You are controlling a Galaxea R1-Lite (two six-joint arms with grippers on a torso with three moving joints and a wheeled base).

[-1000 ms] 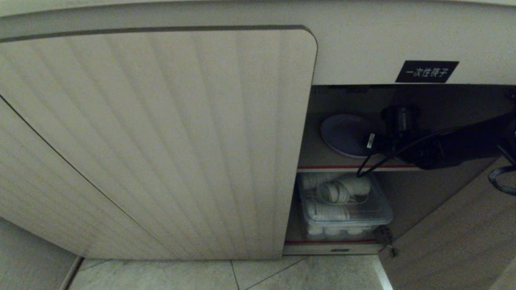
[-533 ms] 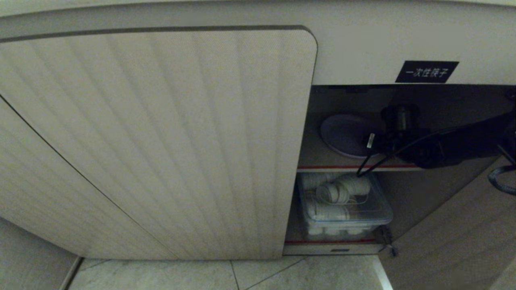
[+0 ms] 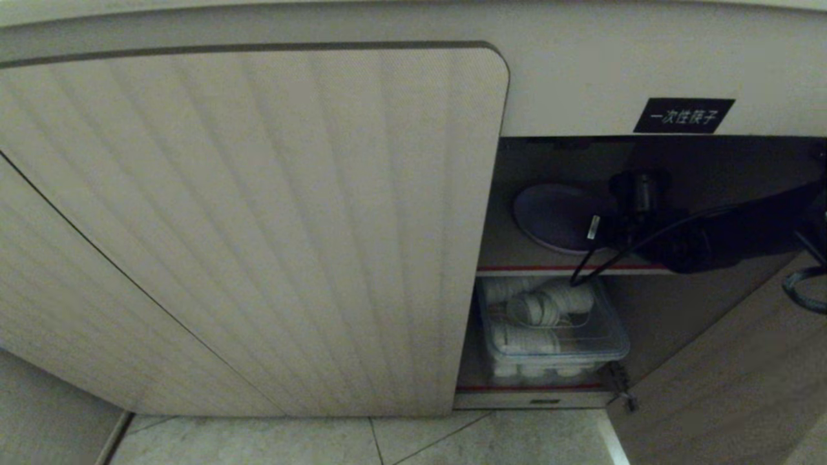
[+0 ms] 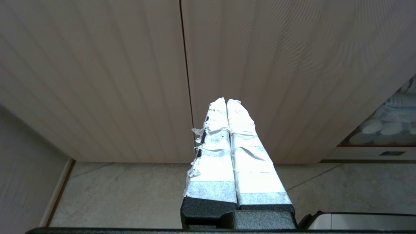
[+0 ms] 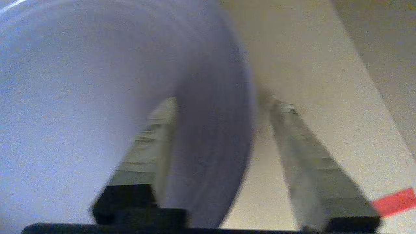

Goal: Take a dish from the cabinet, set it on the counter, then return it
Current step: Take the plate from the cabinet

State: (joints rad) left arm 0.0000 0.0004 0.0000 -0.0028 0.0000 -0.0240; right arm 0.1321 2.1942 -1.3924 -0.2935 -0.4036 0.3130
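Since a second ago almost nothing has shifted in the head view; only the dish [image 3: 557, 216] looks slightly darker under the arm. Nearest, the left gripper [image 4: 226, 101] hangs parked before the ribbed cabinet [image 3: 258, 226] door, fingers pressed together. Farther in, on the upper shelf [image 3: 510, 255], the right gripper [image 5: 219, 107] straddles the plate's rim: one finger lies over the plate, the other outside it with a visible gap, so the jaws are not clamped. Risk, as I judge it: a shallow, uneven bite could let the plate tilt, slip, or scrape the shelf when lifted.
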